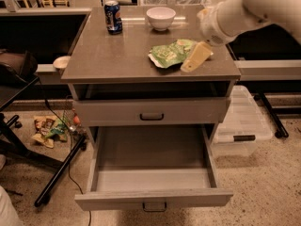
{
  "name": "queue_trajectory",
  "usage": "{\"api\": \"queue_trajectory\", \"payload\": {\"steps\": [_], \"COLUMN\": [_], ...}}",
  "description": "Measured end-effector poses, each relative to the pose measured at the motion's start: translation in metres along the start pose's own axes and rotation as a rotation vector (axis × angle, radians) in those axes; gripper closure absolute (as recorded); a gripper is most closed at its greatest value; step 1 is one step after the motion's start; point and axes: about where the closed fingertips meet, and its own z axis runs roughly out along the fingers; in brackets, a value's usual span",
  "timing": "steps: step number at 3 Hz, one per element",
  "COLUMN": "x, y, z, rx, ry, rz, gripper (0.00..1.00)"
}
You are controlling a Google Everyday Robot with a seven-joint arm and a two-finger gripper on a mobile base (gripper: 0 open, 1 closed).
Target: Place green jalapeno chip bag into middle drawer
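Observation:
The green jalapeno chip bag (168,53) lies flat on the grey cabinet top (108,55), right of centre near the front edge. My gripper (195,57) hangs from the white arm coming in from the upper right. It sits at the bag's right end, just above or touching it. The middle drawer (153,157) is pulled wide open below, with a plain grey inside and a dark loop handle (154,205) at the front. Nothing lies in it.
A blue soda can (113,16) and a white bowl (161,18) stand at the back of the top. The drawer above (151,111) is closed. A clear plastic bin (242,126) sits on the floor at right. Black chair legs and small wrappers (47,128) are at left.

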Motion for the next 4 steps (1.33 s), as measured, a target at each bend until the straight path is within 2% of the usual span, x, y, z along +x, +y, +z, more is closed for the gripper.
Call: {"api": "queue_trajectory", "payload": {"steps": [1,2,4], "x": [-0.012,-0.019,0.010], "y": [-0.004,-0.005,-0.011], "z": [0.045,0.078,0.121], "rx": [-0.043,-0.070,-0.104], "ry": [-0.053,-0.040,0.014], "rz": [0.045,0.062,0.141], "gripper": [0.00,0.00,0.00]}}
